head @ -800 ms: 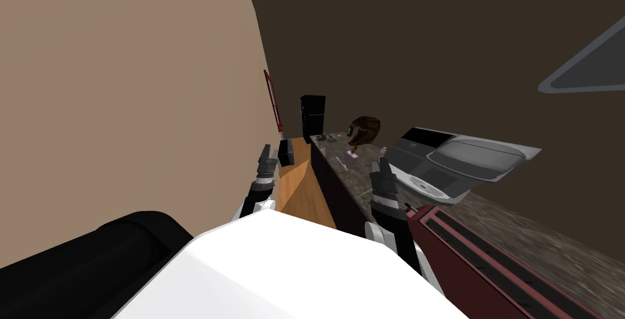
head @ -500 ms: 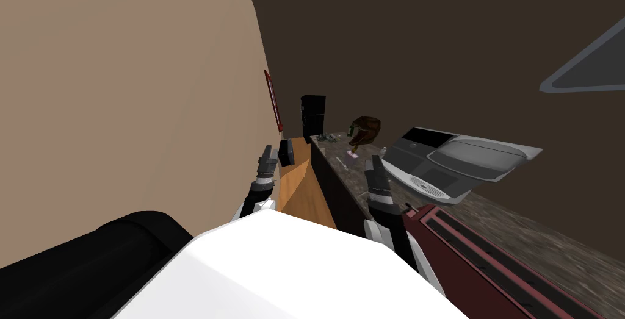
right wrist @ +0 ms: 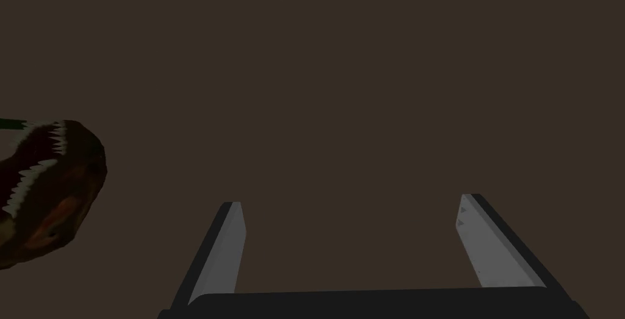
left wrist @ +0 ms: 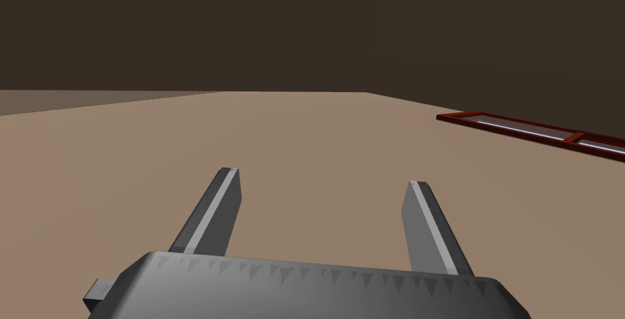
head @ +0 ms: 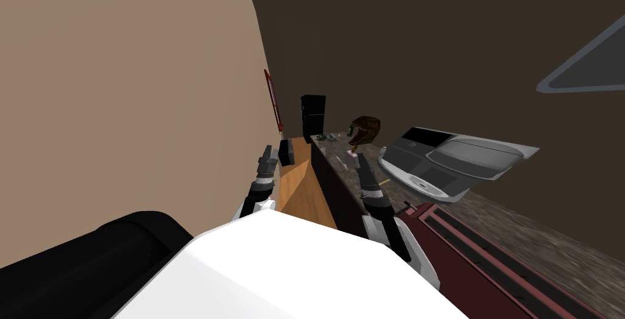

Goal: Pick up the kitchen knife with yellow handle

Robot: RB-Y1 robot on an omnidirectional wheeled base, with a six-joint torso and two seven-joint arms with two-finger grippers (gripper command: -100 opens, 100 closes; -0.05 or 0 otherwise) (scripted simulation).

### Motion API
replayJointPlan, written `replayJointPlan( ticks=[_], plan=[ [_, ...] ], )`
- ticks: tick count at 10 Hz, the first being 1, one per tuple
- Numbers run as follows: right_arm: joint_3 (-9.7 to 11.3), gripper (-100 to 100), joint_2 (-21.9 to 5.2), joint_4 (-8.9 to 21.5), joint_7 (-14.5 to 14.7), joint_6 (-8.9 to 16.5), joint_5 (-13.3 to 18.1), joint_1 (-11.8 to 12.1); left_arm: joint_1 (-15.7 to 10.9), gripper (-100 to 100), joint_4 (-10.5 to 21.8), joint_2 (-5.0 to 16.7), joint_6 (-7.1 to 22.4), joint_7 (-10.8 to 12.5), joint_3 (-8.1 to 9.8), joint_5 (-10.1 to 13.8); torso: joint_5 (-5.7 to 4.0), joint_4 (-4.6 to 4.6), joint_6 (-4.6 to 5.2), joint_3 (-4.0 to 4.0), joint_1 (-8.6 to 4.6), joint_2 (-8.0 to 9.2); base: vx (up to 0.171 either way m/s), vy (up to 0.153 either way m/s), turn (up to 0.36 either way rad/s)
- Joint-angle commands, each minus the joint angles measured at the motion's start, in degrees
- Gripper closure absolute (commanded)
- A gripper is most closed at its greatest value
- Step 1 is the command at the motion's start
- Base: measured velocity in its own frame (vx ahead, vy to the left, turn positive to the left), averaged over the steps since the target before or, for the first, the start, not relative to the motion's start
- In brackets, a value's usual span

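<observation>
My right claw (head: pixel 361 163) hovers over the counter (head: pixel 519 230), fingers apart, nothing between them. The knife (head: pixel 384 182), a yellow sliver, lies on the counter just right of my wrist, nearer me than the fingertips, beside the grey appliance. My left claw (head: pixel 267 152) is spread too.

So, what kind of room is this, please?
Most likely a kitchen: a long speckled countertop carries a bulky grey appliance and a dark red toaster, and a black fridge stands at its far end.
</observation>
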Motion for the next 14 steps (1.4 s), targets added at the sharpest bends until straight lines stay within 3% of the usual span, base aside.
replayJointPlan(
  ticks=[1,4,6,9,11,12,13,14],
  plan=[
    [1.7,-100,-2.9,1.8,-0.6,-1.0,2.4,-2.8,0.0,0,0.0,0.0,0.0,0.0,0.00,0.0,0.00,0.00,0.00,0.00,0.00,0.00,-0.040,-0.003,-0.012],
    [3.0,-100,-6.0,3.2,-0.9,-1.8,4.2,-4.7,0.0,0,0.0,0.0,0.0,0.0,0.00,0.0,-0.01,0.01,0.00,0.02,-0.02,0.03,-0.026,-0.007,-0.002],
    [6.0,-100,-9.8,6.1,-1.4,-3.3,8.1,-8.8,0.0,0,0.0,0.0,0.0,0.0,0.00,0.0,0.00,0.00,0.00,0.00,-0.01,0.00,-0.024,-0.003,0.001],
    [7.6,-100,-13.7,7.7,-1.5,-4.2,10.4,-10.8,0.0,0,0.0,0.0,0.0,0.0,0.00,0.0,0.00,0.00,0.00,-0.01,0.00,-0.02,-0.014,-0.003,0.007],
    [11.3,-100,-17.9,10.9,-1.4,-6.0,14.5,-14.9,0.0,0,0.0,0.0,0.0,0.0,0.00,0.0,0.00,-0.01,0.00,-0.03,0.02,-0.06,-0.006,0.003,0.023],
    [11.3,-100,-19.1,11.1,-1.4,-6.0,15.2,-15.0,0.0,0,0.0,0.0,0.0,0.0,0.00,0.0,0.00,-0.02,0.00,-0.04,0.03,-0.07,0.000,0.000,0.000],
    [13.2,-100,-21.1,12.9,-1.3,-7.0,17.3,-17.0,0.0,0,0.0,0.0,0.0,0.0,0.00,0.0,0.00,-0.02,0.01,-0.05,0.02,-0.09,0.002,0.005,0.018],
    [13.2,-100,-21.9,12.9,-1.3,-7.0,17.7,-17.0,0.0,0,0.0,0.0,0.0,0.0,0.00,0.0,0.00,-0.02,0.00,-0.06,0.03,-0.10,0.004,0.004,0.017]
  ],
)
